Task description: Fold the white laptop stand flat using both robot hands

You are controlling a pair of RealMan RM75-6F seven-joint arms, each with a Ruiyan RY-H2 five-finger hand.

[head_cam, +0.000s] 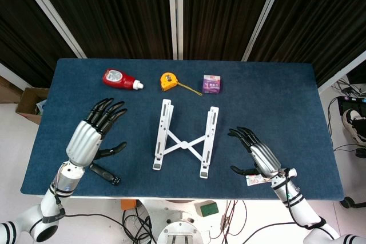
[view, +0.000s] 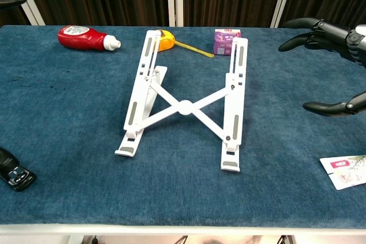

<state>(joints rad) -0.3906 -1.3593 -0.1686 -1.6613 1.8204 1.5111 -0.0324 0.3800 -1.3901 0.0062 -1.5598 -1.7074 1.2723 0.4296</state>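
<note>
The white laptop stand [head_cam: 184, 138] stands unfolded in the middle of the blue table, two long rails joined by an X-shaped brace; in the chest view the stand [view: 186, 107] has its rails raised at the far end. My left hand [head_cam: 94, 131] hovers to the left of it, fingers spread, holding nothing. My right hand [head_cam: 255, 152] hovers to the right of it, fingers also spread and empty; in the chest view only the dark fingers of the right hand [view: 326, 41] show at the right edge. Neither hand touches the stand.
Along the far side lie a red bottle [head_cam: 120, 78], a yellow tape measure [head_cam: 168, 81] and a small purple box [head_cam: 212, 84]. A black object [head_cam: 106, 174] lies near the front left edge, a white card [view: 346, 171] near the front right.
</note>
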